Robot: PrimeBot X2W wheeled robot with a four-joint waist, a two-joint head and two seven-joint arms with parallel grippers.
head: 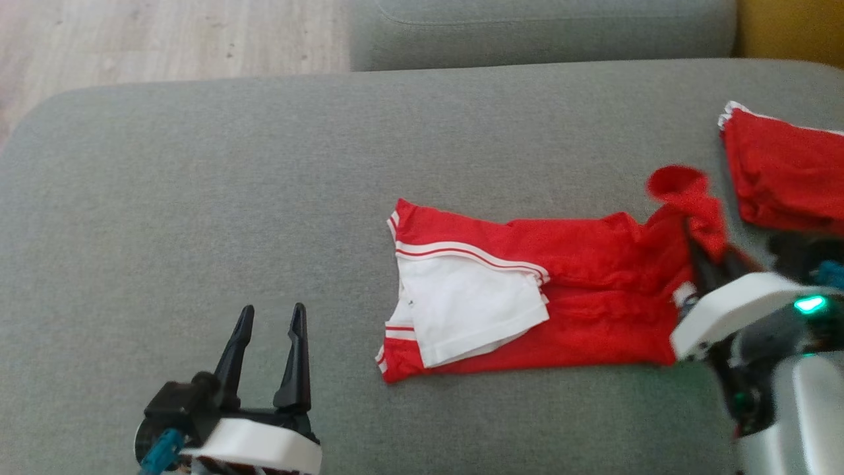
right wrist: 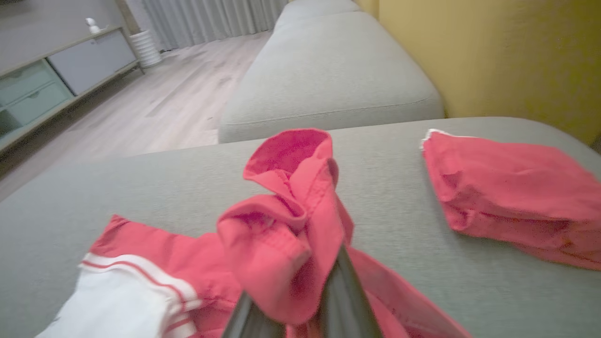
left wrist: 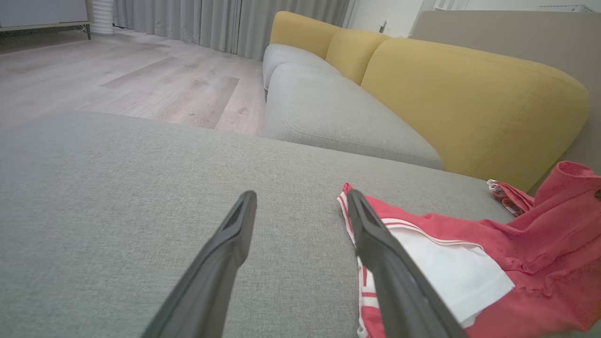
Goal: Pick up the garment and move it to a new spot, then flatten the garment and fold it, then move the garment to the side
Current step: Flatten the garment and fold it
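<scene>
My left pincer (head: 273,308) hangs released over the bare grey sofa seat (head: 165,198). Its two dark fingers are spread wide and touch nothing, off to the left of the garment and apart from it. The garment (head: 580,290), a red shirt with white trim and a white panel showing at its left end, lies mostly flat across the middle of the seat. My right pincer (right wrist: 300,310) is clenched on its right end. I can see red cloth bunched and lifted between the fingers, with a loop of hem standing up above them. Near the seat's right edge a second red piece of clothing (head: 784,178) sits folded, close to the gripped end but not touching it. A yellow backrest (left wrist: 469,103) rises behind the seat.
</scene>
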